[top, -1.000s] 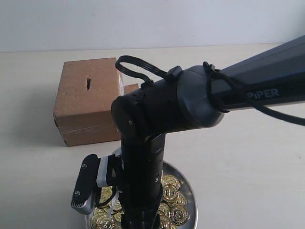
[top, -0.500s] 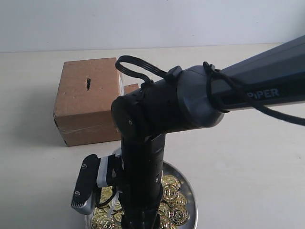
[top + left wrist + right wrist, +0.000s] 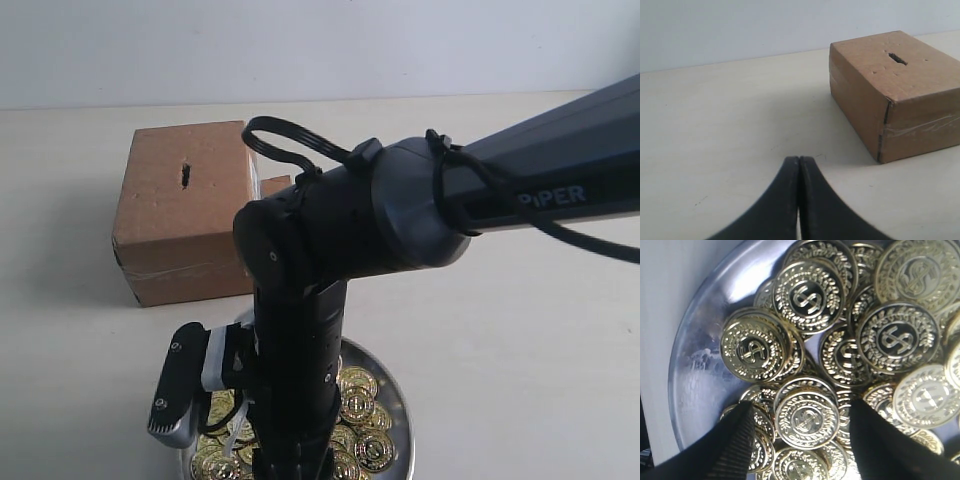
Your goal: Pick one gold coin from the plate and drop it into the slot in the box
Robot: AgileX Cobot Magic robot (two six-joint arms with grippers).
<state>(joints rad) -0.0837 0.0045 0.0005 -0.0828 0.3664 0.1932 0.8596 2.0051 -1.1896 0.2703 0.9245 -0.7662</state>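
Right arm (image 3: 400,215) enters from the right of the exterior view, bends down at the joint and fills the middle of the frame. Its lower link drops toward the plate (image 3: 400,425) at the near edge of the bench (image 3: 520,330). A grey wrist camera (image 3: 180,395) is fixed to the link's left side, just above the plate rim. A black cable (image 3: 280,140) loops over the joint.

Plate: round, shiny silver, raised rim. It is heaped with gold coins (image 3: 810,297), each stamped with a dollar sign inside a wreath. The coins overlap in several layers, and bare metal shows only along one side of the dish.

Right end effector (image 3: 802,412): jaws apart, both black fingers (image 3: 737,445) low over the heap. One coin (image 3: 802,421) lies flat and face up between them. Nothing is clamped. Cannot tell whether the fingertips touch the coins under them. In the exterior view the arm hides this end effector.

Box (image 3: 180,215): brown cardboard, on the bench beyond the plate and to its left, close to it. The slot (image 3: 186,176) is a short dark slit with rough edges, cut in the top face. Clear tape (image 3: 920,127) runs across the lower part of one side. A small flap (image 3: 275,185) sticks out on the box's right.

Left end effector (image 3: 799,162): fingers pressed together with nothing between them, well above bare bench. It is near the box and apart from it, facing one of its corners.
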